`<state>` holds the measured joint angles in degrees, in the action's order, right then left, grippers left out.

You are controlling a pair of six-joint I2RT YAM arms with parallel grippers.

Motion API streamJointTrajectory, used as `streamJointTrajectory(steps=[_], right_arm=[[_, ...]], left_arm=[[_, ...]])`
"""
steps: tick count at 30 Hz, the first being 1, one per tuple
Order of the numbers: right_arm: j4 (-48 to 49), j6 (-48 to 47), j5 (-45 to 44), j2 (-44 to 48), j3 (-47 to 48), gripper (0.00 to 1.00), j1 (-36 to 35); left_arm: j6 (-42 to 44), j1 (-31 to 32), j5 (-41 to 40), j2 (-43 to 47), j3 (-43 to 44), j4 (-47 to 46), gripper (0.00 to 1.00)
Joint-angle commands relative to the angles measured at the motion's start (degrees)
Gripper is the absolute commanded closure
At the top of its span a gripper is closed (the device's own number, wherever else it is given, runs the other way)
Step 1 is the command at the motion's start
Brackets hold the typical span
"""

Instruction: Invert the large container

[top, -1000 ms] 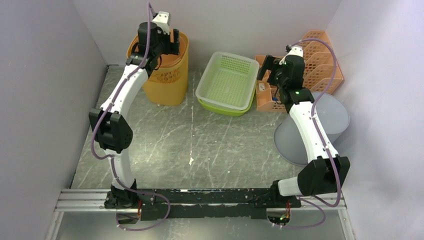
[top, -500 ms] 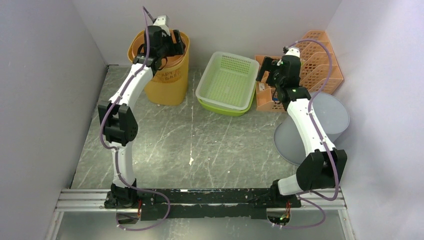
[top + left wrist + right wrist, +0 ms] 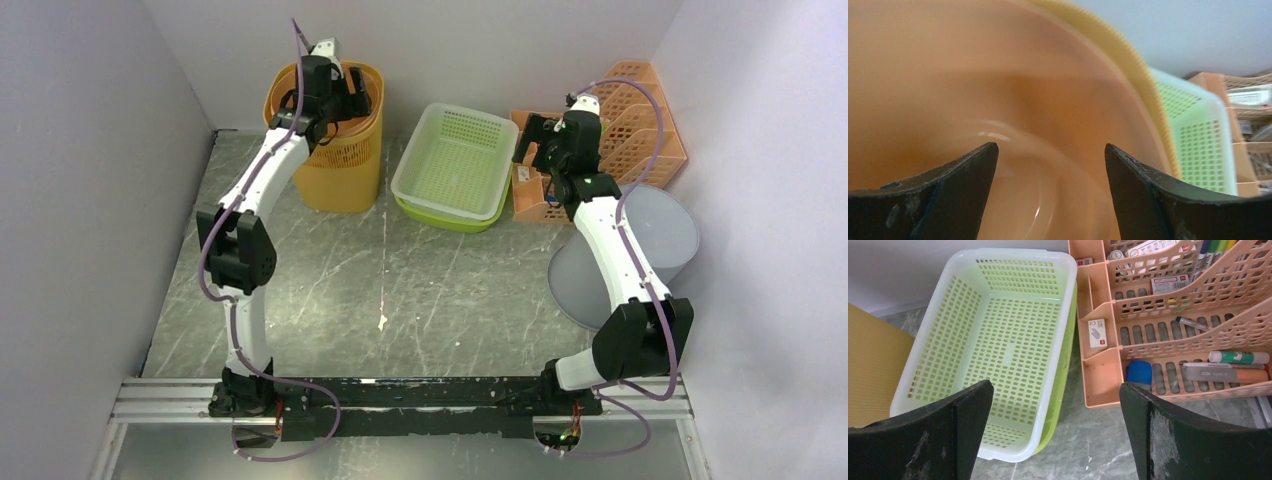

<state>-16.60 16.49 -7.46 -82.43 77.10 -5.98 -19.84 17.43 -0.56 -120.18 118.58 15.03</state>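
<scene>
Your left fingers (image 3: pixel 950 200) are spread wide at the mouth of the large orange container (image 3: pixel 350 168), its hollow between them. It stands upright at the surface's (image 3: pixel 400 290) far left corner. Your right fingers (image 3: pixel 940 440) are spread too.

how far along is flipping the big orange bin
Done: nothing yet. The bin stands upright, mouth up. In hand: the left jaws are open over its mouth, looking down inside, and grip nothing. Left to do: grip the rim, tip the bin over and set it mouth down. The right jaws are open too, by the basket, and hold nothing.
</scene>
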Motion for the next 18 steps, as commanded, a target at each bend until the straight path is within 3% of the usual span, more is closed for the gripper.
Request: streamJointTrajectory(steps=[1,6,12,18], right_arm=[[1.0,0.6,1.3,-1.2,1.2,0.00,0.5],[3.0,2.0,3.4,-1.3,-0.9,0.00,0.5],[3.6,2.0,3.5,-1.7,-2.2,0.00,0.5],[3.3,1.7,3.1,-1.9,-1.9,0.00,0.5]], left_arm=[[1.8,0.8,-8.7,7.9,-3.6,11.8,0.10],[8.1,0.4,-19.1,11.6,-2.8,21.8,0.06],[10.7,-2.7,-16.6,14.2,-5.1,28.5,0.06],[13.2,-3.7,-19.7,12.6,-1.2,36.0,0.05]])
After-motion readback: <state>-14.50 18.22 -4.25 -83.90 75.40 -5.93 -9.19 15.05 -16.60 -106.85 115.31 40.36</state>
